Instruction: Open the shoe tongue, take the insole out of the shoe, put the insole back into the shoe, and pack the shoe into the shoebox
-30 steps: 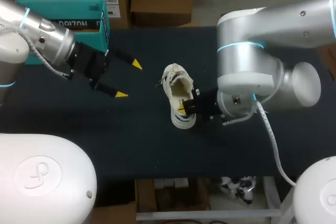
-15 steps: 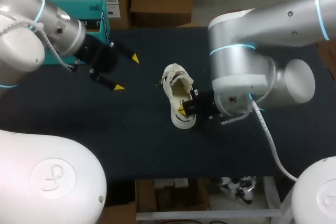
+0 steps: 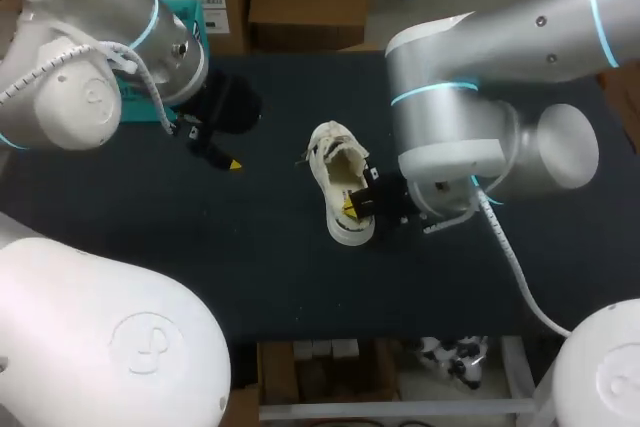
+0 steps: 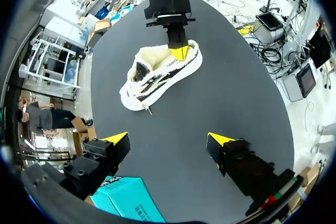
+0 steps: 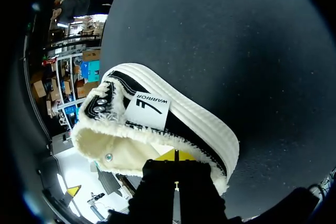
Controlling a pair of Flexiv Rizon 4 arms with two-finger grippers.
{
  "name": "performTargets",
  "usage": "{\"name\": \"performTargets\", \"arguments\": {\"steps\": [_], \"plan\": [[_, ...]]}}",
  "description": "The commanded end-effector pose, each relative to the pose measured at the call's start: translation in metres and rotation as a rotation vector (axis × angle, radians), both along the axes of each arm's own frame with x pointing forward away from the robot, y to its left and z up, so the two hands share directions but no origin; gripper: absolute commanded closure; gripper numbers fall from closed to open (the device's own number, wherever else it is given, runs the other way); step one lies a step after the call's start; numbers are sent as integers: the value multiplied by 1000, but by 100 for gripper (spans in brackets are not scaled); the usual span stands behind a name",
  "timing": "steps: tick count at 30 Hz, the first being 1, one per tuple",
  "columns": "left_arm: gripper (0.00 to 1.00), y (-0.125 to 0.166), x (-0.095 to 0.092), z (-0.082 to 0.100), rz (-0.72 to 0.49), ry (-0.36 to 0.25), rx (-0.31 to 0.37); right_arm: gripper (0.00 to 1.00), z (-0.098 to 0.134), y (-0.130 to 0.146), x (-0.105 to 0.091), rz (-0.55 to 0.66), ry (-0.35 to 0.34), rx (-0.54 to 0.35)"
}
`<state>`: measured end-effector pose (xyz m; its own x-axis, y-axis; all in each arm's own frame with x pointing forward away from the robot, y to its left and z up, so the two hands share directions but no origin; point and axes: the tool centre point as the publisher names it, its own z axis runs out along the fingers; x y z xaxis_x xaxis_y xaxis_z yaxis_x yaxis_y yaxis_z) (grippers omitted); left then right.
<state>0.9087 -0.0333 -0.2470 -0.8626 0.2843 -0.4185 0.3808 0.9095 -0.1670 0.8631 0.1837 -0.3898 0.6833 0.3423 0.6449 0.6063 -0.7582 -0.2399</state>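
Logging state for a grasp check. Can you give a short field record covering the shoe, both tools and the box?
shoe: cream low sneaker with black stripes, upright on the dark table
right tool: shut, tips together at the sneaker's heel collar; cannot tell whether it pinches anything
left tool: open, empty, above the table, sneaker ahead of it
box: teal cardboard shoebox, beside the left tool, apart from the sneaker

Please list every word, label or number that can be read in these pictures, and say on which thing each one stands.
"WARRIOR": black letters over a black stroke mark, on the white tag on the side of the shoe.
Print on the teal shoebox: too small and partly hidden, cannot be read.
No other text shows on the table's things.
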Motion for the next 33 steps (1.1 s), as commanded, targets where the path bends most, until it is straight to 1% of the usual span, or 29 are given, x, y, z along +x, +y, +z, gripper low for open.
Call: {"name": "performTargets", "arguments": {"steps": [1, 2, 7, 10, 11, 13, 14, 15, 16, 17, 24, 25, 27, 29, 30, 31, 32, 33], "plan": [[0, 2, 7, -5, 203, 44, 165, 100, 12, -3, -4, 22, 43, -58], [0, 5, 8, -7, 242, 62, 167, 100, 16, -6, -6, 21, 33, -56], [0, 5, 8, -7, 242, 62, 167, 100, 39, -16, -12, 40, -19, -47], [0, 5, 8, -7, 242, 62, 167, 100, 48, -22, -11, 62, -41, -40], [0, 5, 8, -7, 242, 62, 167, 100, 50, -24, -10, 79, -46, -27], [0, 5, 8, -7, 242, 62, 167, 100, 54, -29, -8, 107, -56, -32], [0, 3, 6, -8, 248, 65, 166, 100, 56, -30, -7, 136, -63, -17], [0, 3, 4, -8, 273, 74, 175, 85, 59, -34, -6, 156, -68, -12], [0, 3, 2, -10, 304, 52, 205, 55, 63, -40, -5, 167, -69, 2], [0, 3, 2, -10, 304, 52, 205, 0, 69, -46, -4, 169, -75, 14], [0, 3, 2, -10, 304, 52, 205, 0, 69, -46, -4, 169, -75, 14], [0, 2, 1, -11, 314, 68, 180, 0, 69, -46, -4, 169, -75, 14], [0, 0, -1, -16, 371, 84, 186, 0, 72, -50, -2, 169, -78, -1], [0, -3, -4, -21, 414, 124, 176, 0, 80, -60, 3, 249, -82, 22], [0, -4, -5, -23, 461, 145, 177, 0, 86, -66, 6, 287, -76, 32], [0, -5, -4, -26, 530, 182, 181, 0, 90, -72, 8, 373, -78, 71], [0, -6, -3, -30, 622, 207, 217, 0, 96, -78, 11, 463, -81, 126], [0, -6, -3, -30, 622, 207, 217, 0, 100, -86, 13, 507, -59, 184]]}}
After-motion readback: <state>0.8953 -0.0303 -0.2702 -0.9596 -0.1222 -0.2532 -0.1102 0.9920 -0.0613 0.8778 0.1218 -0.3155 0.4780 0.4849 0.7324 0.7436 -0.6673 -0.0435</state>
